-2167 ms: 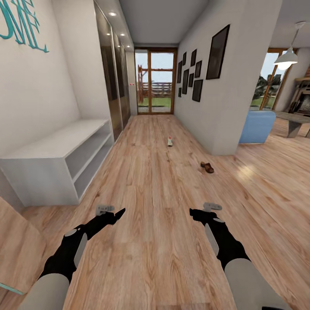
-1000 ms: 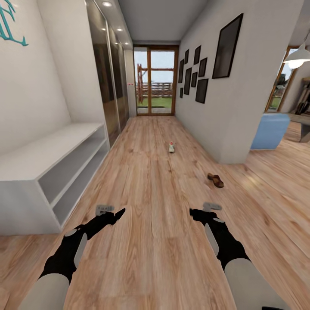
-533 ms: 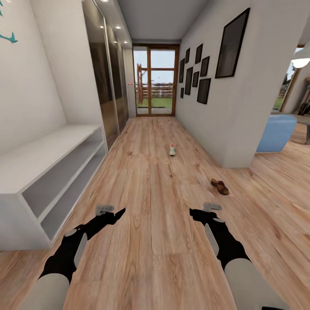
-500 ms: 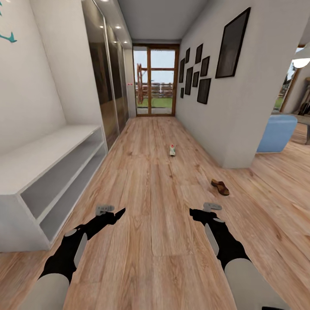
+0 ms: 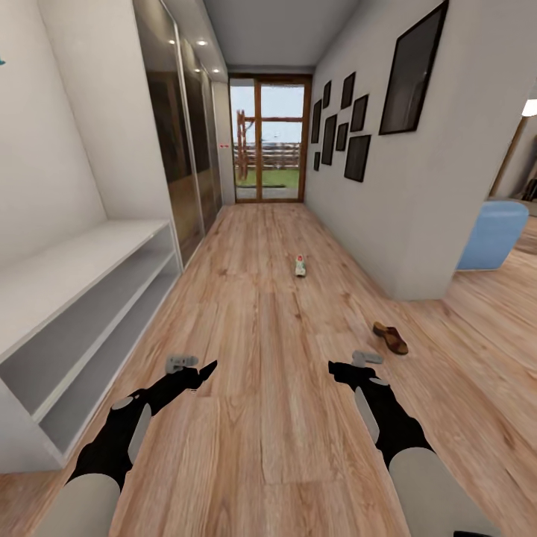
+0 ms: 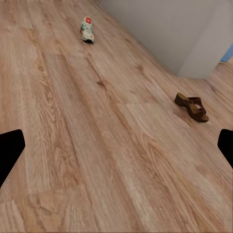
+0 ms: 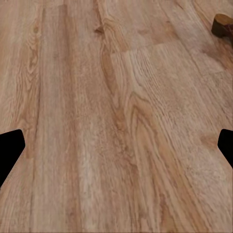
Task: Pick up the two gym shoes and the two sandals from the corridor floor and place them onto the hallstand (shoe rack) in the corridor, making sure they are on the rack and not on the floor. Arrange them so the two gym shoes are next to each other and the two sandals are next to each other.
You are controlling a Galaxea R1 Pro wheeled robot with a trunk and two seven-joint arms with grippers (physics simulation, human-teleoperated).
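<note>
Both my grippers, left gripper (image 5: 195,371) and right gripper (image 5: 344,368), are empty and wide apart. I should approach the sandal (image 5: 390,337) at 1 o'clock slowly; the gym shoe (image 5: 300,265) lies farther at 12.

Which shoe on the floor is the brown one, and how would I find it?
Look along the white wall with the dark picture frames to its corner. On the wood floor just in front of that corner lies the sandal. It is thick-soled, dark brown and open, unlike the cream-white gym shoe farther down the corridor.

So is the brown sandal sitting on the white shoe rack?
No, the brown sandal lies on the wooden floor near the wall corner, across the corridor from the white shoe rack.
</note>
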